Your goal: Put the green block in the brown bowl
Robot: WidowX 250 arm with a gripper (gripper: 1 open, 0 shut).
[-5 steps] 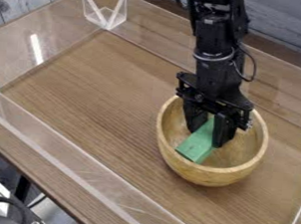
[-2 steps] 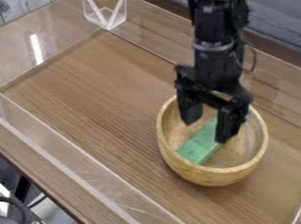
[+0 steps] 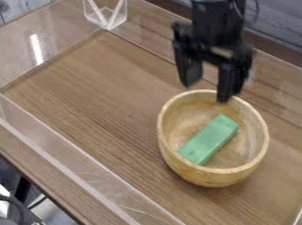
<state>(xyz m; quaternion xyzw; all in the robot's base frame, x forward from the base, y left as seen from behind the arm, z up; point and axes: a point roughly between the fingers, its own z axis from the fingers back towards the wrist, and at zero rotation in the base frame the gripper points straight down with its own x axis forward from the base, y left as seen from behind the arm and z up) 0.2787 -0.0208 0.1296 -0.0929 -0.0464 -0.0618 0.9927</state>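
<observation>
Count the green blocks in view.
1: the green block lies inside the brown bowl. Others could be hidden behind the gripper.

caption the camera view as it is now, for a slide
The green block lies inside the brown bowl, the open end effector above the bowl's far side.

My view is bright and evenly lit, the wooden tabletop a medium brown. Soft, weak shading lies inside the bowl — enough to show its curve — and I cannot tell where the light comes from. My own dark arm is smeared by blur, its edges soft, while the bowl's rim reads more clearly. Fine detail is coarse at this small size.
</observation>
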